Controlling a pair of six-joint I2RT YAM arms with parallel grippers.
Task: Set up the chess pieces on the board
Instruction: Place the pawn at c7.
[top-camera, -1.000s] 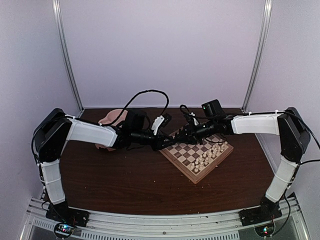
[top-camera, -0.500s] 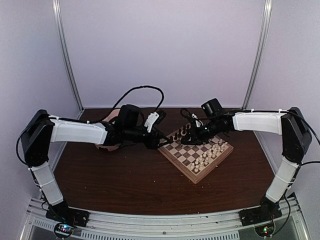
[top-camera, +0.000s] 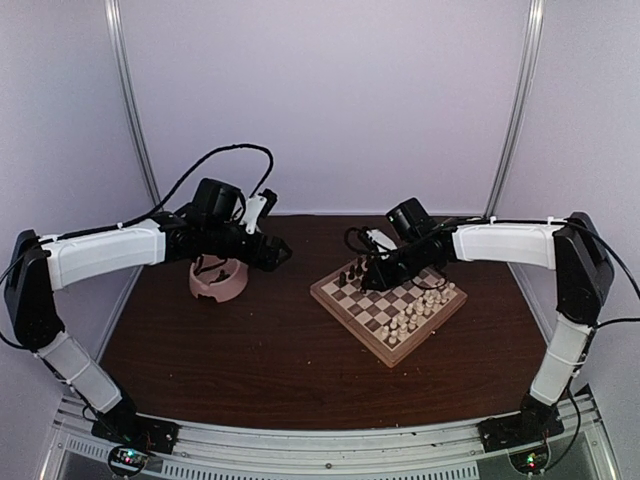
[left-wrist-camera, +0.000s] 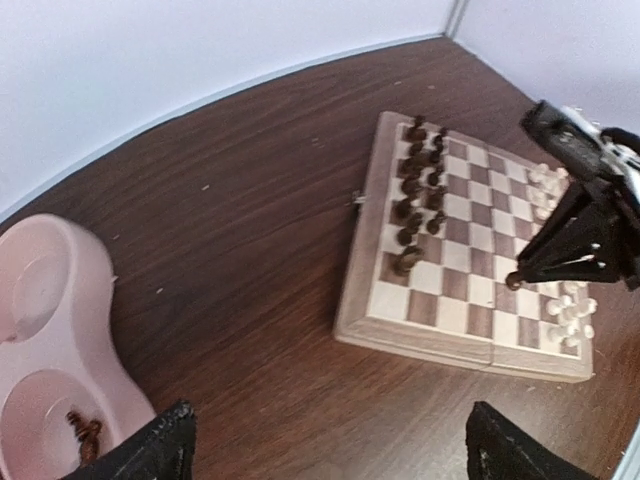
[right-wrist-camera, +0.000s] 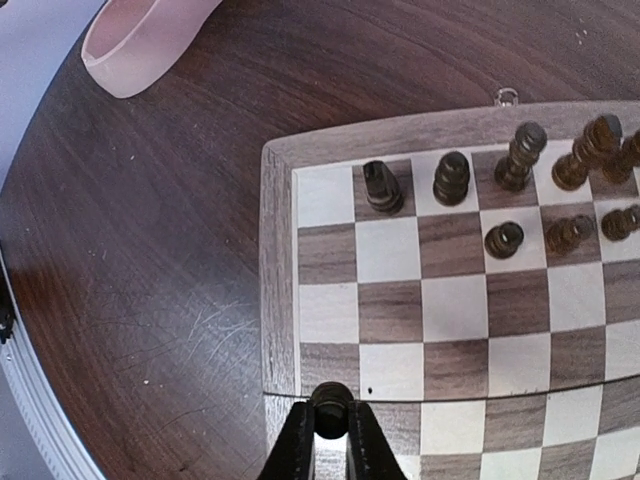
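The board (top-camera: 350, 330) lies right of centre, turned diagonally. Dark chess pieces (right-wrist-camera: 451, 178) stand in two rows along its far-left side, also seen from the left wrist view as chess pieces (left-wrist-camera: 415, 190). My right gripper (right-wrist-camera: 330, 440) hovers over the board's (right-wrist-camera: 275, 290) left border, shut on one dark chess piece (right-wrist-camera: 330, 412). From above, the right gripper (top-camera: 372, 275) hangs over the board's far-left part. My left gripper (top-camera: 280, 250) is up in the air between bowl and board. Its jaws (left-wrist-camera: 330, 445) are wide open with nothing between them.
A pink double bowl (top-camera: 218, 280) stands at the back left, with a few dark pieces (left-wrist-camera: 82, 432) lying in one well of the bowl (left-wrist-camera: 50, 350). Cream pieces (top-camera: 420, 310) fill the board's near-right side. Enclosure walls close off the back and both sides.
My left arm has drawn back from the board toward the pink bowl, rising, and its jaws have opened wide. The right gripper has sunk slightly over the board, still shut on its piece.
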